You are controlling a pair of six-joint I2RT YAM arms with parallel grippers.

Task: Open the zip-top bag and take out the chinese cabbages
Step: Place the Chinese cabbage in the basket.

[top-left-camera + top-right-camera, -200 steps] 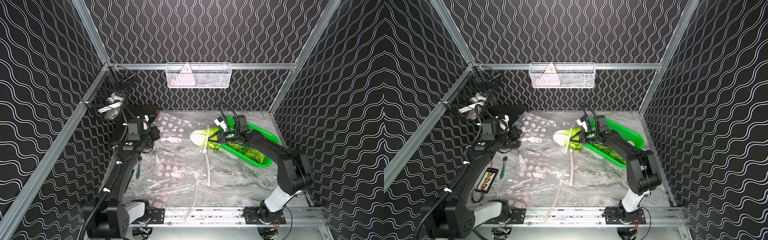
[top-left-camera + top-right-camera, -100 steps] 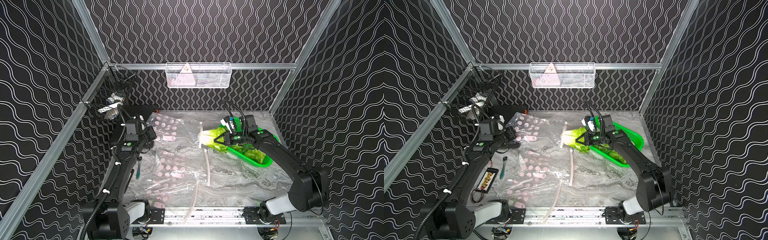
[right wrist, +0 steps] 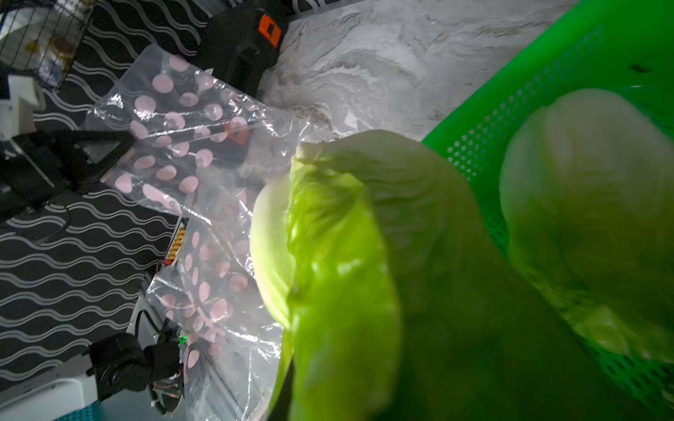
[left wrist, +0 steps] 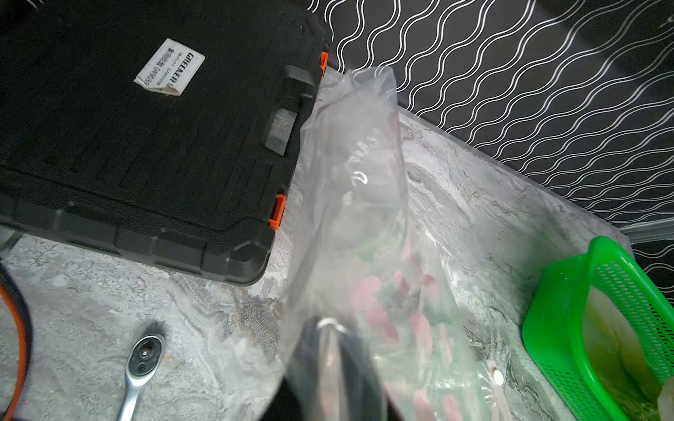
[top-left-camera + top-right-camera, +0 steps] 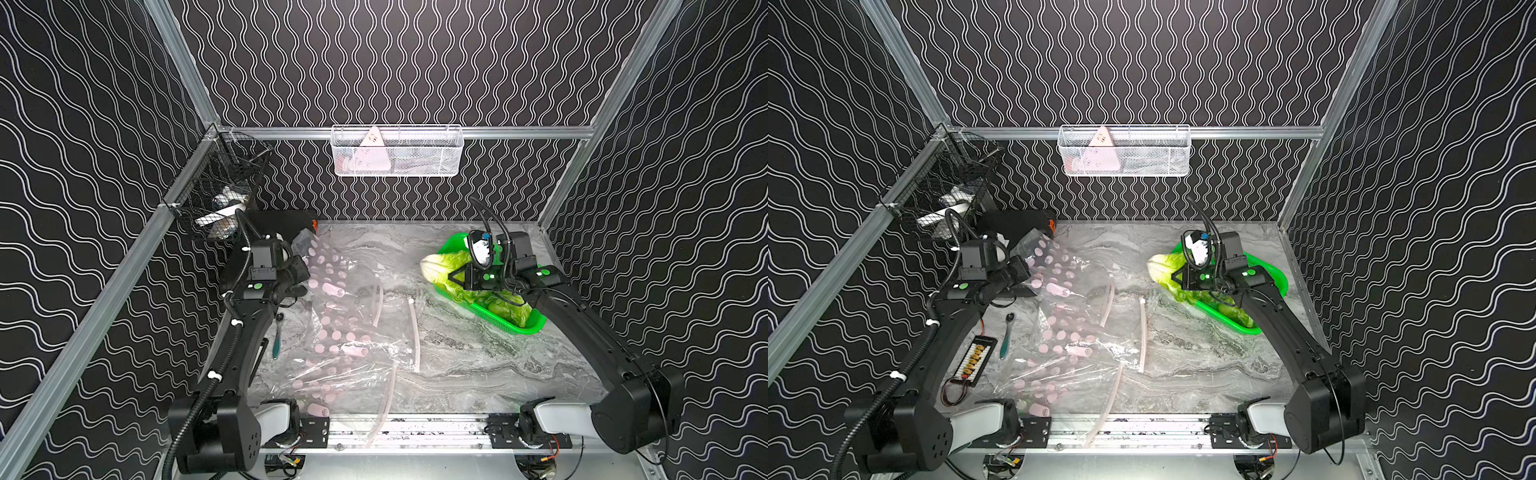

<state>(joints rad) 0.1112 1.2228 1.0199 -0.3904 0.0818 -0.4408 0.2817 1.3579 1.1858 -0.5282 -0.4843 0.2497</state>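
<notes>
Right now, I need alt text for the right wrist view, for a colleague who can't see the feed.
A light-green chinese cabbage fills the middle, very close to the lens. Behind it on one side is the green basket with another cabbage head inside; on the other, the crumpled clear zip-top bag with pink dots.

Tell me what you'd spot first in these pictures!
The bright green basket at the table's back right jumps out, with the right claw clamping a pale chinese cabbage over the basket's end nearer the middle. Next comes the clear zip-top bag with pink dots, sprawled across the middle, its far end raised beside the left claw.
</notes>
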